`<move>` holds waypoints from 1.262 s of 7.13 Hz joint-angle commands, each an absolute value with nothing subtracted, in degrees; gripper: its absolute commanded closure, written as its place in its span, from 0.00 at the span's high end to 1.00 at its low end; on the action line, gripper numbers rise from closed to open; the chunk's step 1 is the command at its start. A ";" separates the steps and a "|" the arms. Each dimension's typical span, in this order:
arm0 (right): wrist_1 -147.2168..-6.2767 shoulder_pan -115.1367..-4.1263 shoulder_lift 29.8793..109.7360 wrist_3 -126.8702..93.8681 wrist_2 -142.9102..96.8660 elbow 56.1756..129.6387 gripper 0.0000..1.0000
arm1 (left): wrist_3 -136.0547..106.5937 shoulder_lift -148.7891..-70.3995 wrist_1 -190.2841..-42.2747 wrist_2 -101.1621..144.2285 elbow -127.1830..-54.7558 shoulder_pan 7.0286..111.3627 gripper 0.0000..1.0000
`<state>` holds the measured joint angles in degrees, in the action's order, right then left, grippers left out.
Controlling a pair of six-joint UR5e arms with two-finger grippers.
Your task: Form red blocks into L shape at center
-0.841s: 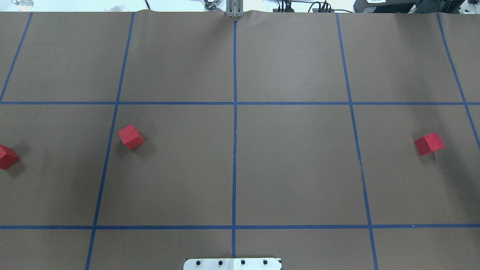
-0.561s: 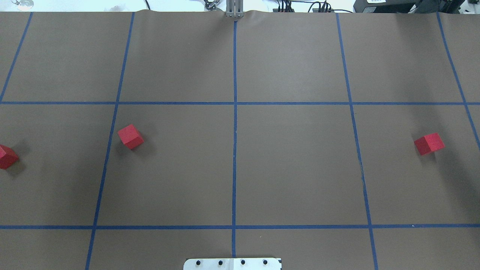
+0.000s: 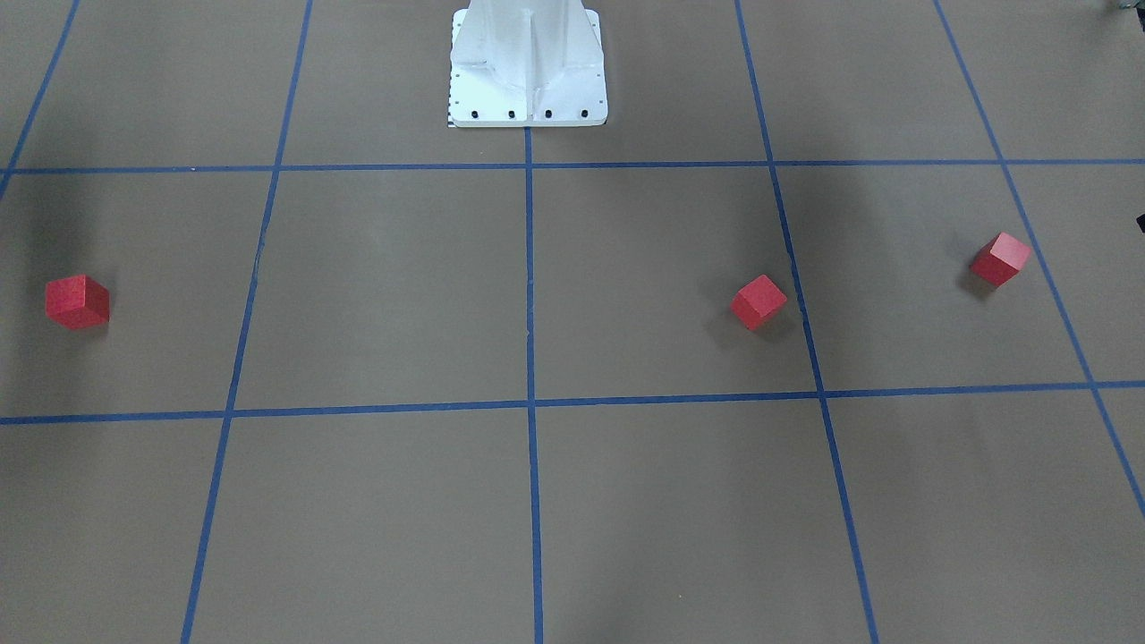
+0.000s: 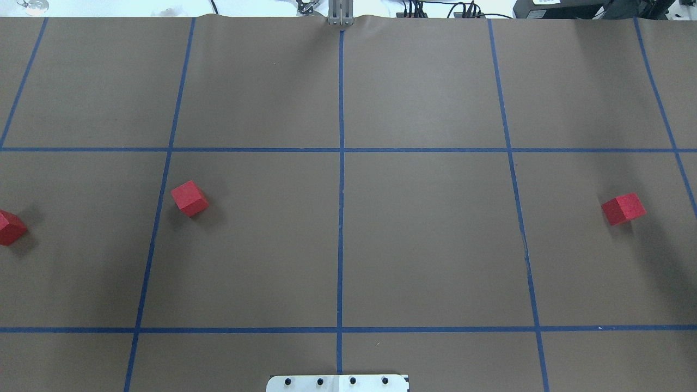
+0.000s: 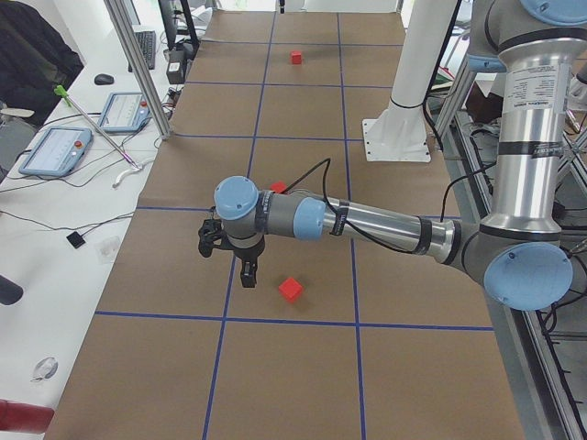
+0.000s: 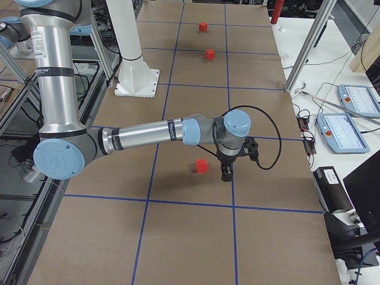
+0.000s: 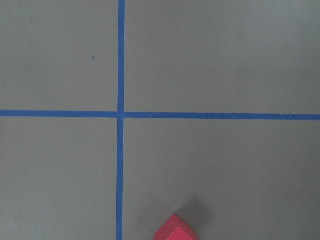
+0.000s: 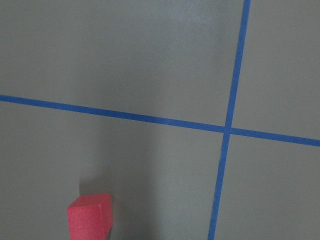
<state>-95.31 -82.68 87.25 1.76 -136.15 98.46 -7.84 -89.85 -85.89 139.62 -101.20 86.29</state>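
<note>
Three red blocks lie far apart on the brown gridded table. One block [image 4: 189, 198] is left of centre, one [image 4: 8, 227] at the left edge, one [image 4: 623, 208] at the far right. In the exterior left view my left gripper [image 5: 240, 271] hovers beside the left-edge block [image 5: 291, 290]. That block shows at the bottom of the left wrist view [image 7: 175, 232]. In the exterior right view my right gripper [image 6: 227, 173] hovers beside the right block [image 6: 202, 165], also in the right wrist view [image 8: 90, 216]. I cannot tell whether either gripper is open or shut.
Blue tape lines [image 4: 341, 190] divide the table into squares. The white robot base plate [image 4: 337, 383] sits at the near middle edge. Tablets [image 5: 57, 151] and metal frame posts [image 5: 138, 78] stand beyond the table's far side.
</note>
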 commanded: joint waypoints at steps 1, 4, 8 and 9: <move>-84.96 -71.61 90.86 0.35 -135.01 100.10 1.00 | -7.91 -89.30 -85.96 139.92 -102.39 86.31 1.00; -76.03 -65.77 95.27 -5.32 -133.07 99.41 0.99 | -7.91 -88.86 -85.96 140.01 -103.53 86.22 1.00; -71.32 -61.35 94.13 -19.76 -129.99 96.09 0.99 | -7.82 -88.86 -85.96 140.01 -103.53 86.13 1.00; -66.06 -60.48 93.26 -23.69 -129.99 92.06 0.99 | -7.82 -88.86 -85.96 140.01 -103.62 86.13 1.00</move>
